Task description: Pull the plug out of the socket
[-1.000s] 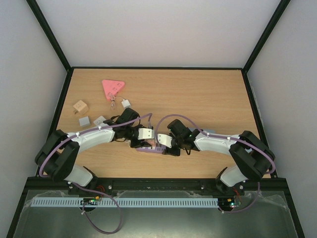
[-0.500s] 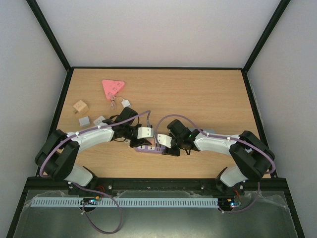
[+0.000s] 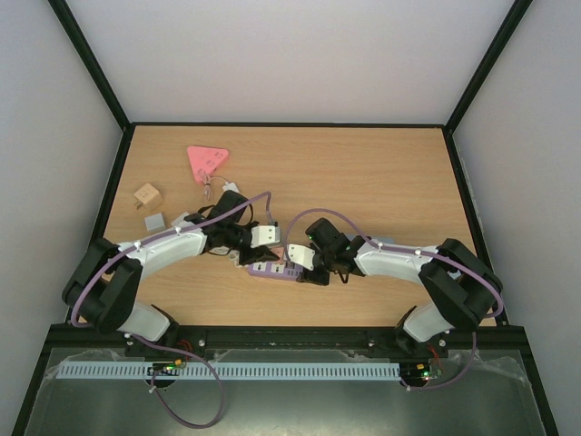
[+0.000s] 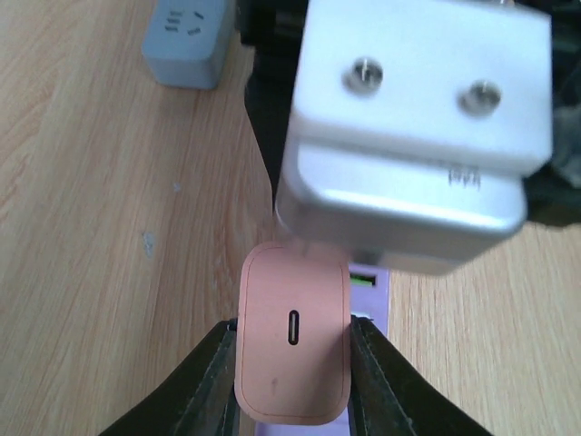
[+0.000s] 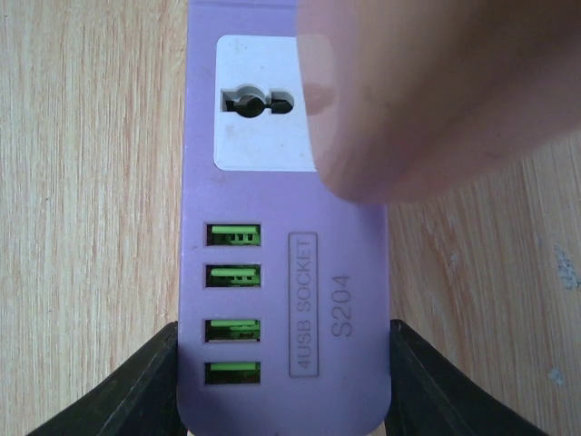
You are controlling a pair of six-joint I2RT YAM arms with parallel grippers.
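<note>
Left claw (image 4: 292,386) has closed on plug (image 4: 292,318); right claw (image 5: 283,391) pins socket (image 5: 349,300).

R hand (image 5: 286,381) grips purple socket (image 5: 286,272), blurry pink plug (image 5: 436,91) upper-right.

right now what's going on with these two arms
The left claw is shut on the sides of a pink plug that sits over a purple power strip. The right claw clamps the strip's USB end, bracing it on the wooden table. One white socket next to the plug is bare. Whether the plug is free of its own socket cannot be told from these views.
</note>
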